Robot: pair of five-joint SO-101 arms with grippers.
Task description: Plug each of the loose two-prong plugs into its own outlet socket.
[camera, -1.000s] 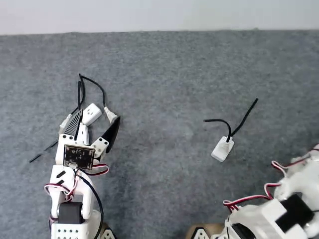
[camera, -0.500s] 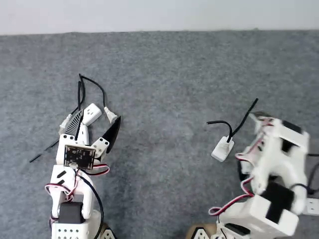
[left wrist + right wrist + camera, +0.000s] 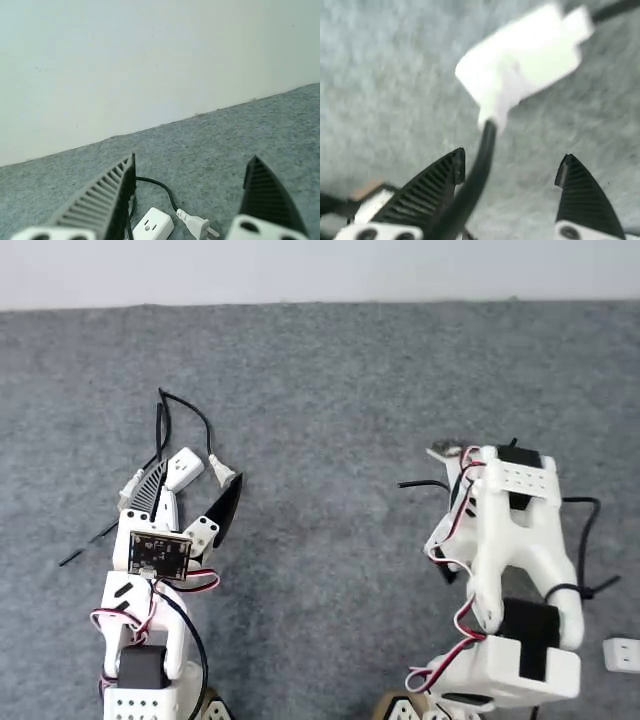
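1. White plastic shells the 2 arms at the near edge of the grey-felted desk (image 3: pixel 330 380). The left arm (image 3: pixel 140 640) stands raised on its side, and the right arm (image 3: pixel 515 560) leans out over the other side.
2. Just beyond the left arm lies the left end effector (image 3: pixel 198 474), its black jaws spread wide and gripping nothing.
3. In the gap ahead of those jaw tips lie a white outlet socket (image 3: pixel 183 468) and a white two-prong plug (image 3: pixel 222 477). They sit just beside each other but apart, and the prongs are outside the socket's slots.
4. Farther out, the plug's black cord (image 3: pixel 190 415) loops away over the felt.
5. On the other side, the right end effector (image 3: pixel 512 165) hangs over a second socket (image 3: pixel 520 60), its jaws open and holding nothing. A dark lead (image 3: pixel 475 175) runs between the jaws to a white stub at that socket's face. Blur hides whether the stub is seated.
6. At the desk's far edge rises a pale wall (image 3: pixel 150 60).
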